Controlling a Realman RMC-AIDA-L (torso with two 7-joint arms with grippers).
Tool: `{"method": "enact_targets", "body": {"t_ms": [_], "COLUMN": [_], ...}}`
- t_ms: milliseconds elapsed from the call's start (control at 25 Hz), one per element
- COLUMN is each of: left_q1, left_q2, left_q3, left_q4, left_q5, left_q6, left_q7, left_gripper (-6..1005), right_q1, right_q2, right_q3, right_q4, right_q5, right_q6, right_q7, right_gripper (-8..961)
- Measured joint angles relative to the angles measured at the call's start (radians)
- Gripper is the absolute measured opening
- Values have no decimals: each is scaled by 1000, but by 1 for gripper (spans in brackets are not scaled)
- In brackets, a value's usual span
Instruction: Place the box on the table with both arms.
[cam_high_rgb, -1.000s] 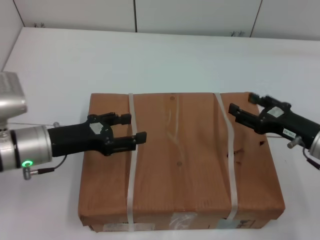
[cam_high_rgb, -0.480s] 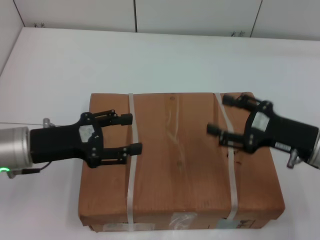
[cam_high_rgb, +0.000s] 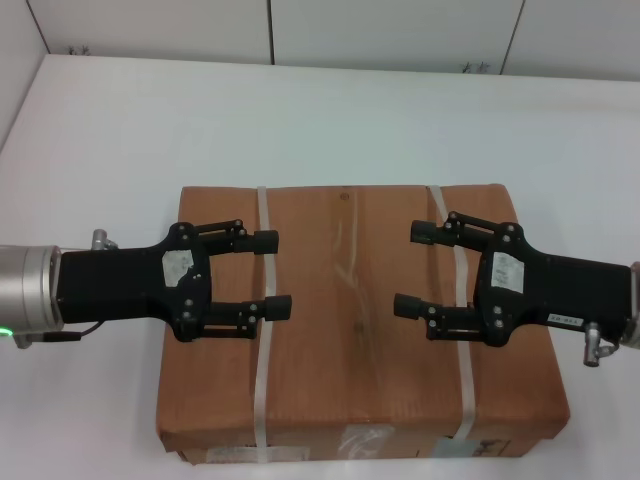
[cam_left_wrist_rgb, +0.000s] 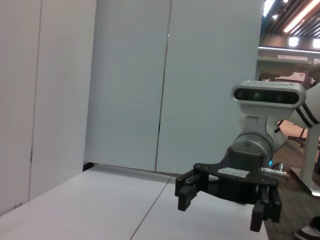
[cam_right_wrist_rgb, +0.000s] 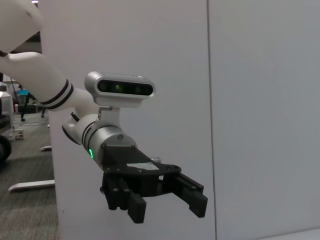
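The brown cardboard box (cam_high_rgb: 355, 340) lies flat on the white table (cam_high_rgb: 150, 130), bound by two pale straps (cam_high_rgb: 262, 380). My left gripper (cam_high_rgb: 273, 273) is open above the box top near the left strap, pointing right. My right gripper (cam_high_rgb: 411, 268) is open above the box top near the right strap, pointing left. The two face each other with a gap between them, and neither holds anything. The left wrist view shows the right gripper (cam_left_wrist_rgb: 220, 210), and the right wrist view shows the left gripper (cam_right_wrist_rgb: 166, 209), both open. The box is out of both wrist views.
A white panelled wall (cam_high_rgb: 390, 30) runs along the table's far edge. White tabletop shows to the left, right and behind the box. The box's near face with labels (cam_high_rgb: 365, 440) sits at the lower edge of the head view.
The right gripper has swung inward over the box top. The right one moved left and turned to face the left one. The box has not moved.
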Motion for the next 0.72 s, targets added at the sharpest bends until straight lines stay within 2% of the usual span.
{"method": "enact_targets", "body": {"t_ms": [720], "left_q1": [1], "left_q2": [-11], "left_q3": [-4], "left_q4": [0], "left_q5": [-10], "left_q6": [-8], "left_q7": [3], "left_gripper": [784], "right_q1": [17], "right_q2": [0], "right_q3": [8], "right_q4": [0], "right_q5": [-3], "right_q6": [6], "right_q7": [-3], "right_gripper": [855]}}
